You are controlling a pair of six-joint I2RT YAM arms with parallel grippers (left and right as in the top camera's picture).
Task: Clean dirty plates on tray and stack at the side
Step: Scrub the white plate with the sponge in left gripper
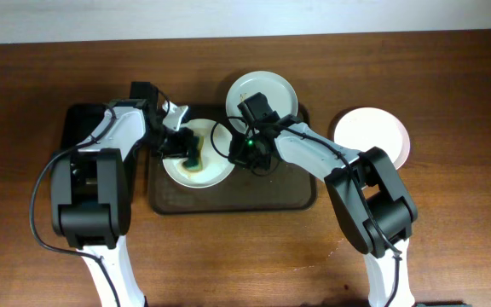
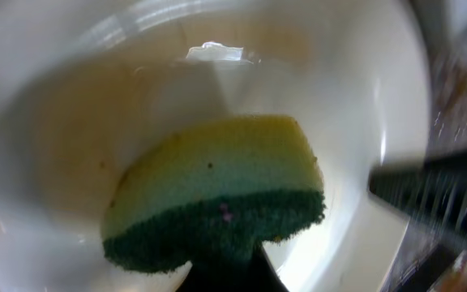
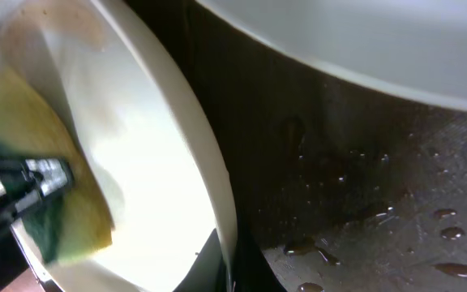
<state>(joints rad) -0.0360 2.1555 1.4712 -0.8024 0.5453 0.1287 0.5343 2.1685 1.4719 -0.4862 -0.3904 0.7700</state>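
Observation:
A white plate (image 1: 214, 173) with orange-brown smears lies in the left half of the dark-brown tray (image 1: 271, 194). My left gripper (image 1: 181, 147) is shut on a yellow-and-green sponge (image 1: 193, 157) and presses it on this plate; the left wrist view shows the sponge (image 2: 217, 195) on the smeared plate (image 2: 71, 105). My right gripper (image 1: 239, 153) is shut on the plate's right rim, seen in the right wrist view (image 3: 229, 264). A second plate (image 1: 267, 88) rests over the tray's far edge. A third plate (image 1: 372, 136) lies on the table to the right.
A smaller black tray (image 1: 79, 124) lies at the left under my left arm. Water drops sit on the tray floor (image 3: 363, 195) beside the held plate (image 3: 152, 146). The second plate's edge (image 3: 363, 40) is close above my right gripper.

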